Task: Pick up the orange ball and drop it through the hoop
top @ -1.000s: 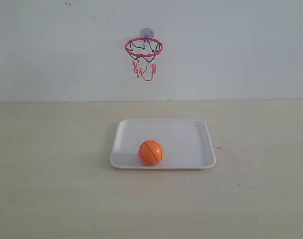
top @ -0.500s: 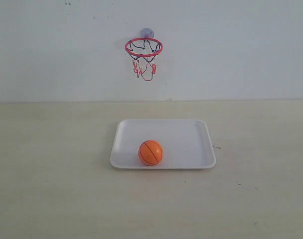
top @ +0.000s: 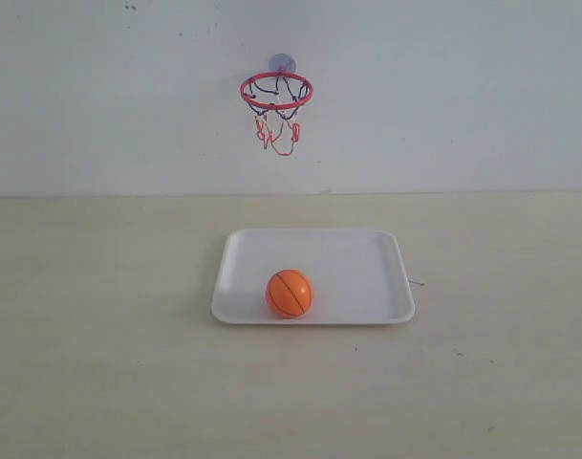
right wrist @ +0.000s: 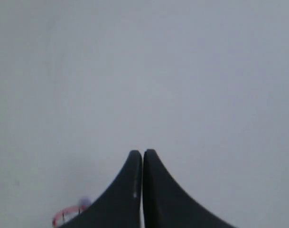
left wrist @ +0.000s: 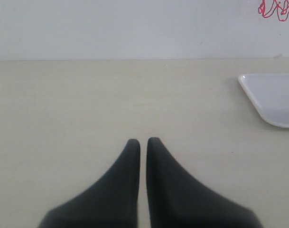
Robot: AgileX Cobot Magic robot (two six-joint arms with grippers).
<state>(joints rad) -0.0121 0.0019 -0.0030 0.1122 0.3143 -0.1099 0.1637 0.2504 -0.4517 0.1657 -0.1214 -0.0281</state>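
Observation:
The orange ball (top: 290,293) rests on the near left part of the white tray (top: 367,258) in the exterior view. High on the wall behind hangs the hoop (top: 276,92), red ring with a dark and red net. Neither arm shows in the exterior view. My left gripper (left wrist: 143,141) is shut and empty, low over the bare table, with a corner of the tray (left wrist: 272,97) off to one side and the net's end (left wrist: 273,8) at the frame edge. My right gripper (right wrist: 142,152) is shut and empty, facing the wall, the hoop's ring (right wrist: 68,215) just beside one finger.
A beige table (top: 99,316) runs back to a pale wall (top: 463,96). A small dark speck lies on the table just right of the tray (top: 417,283).

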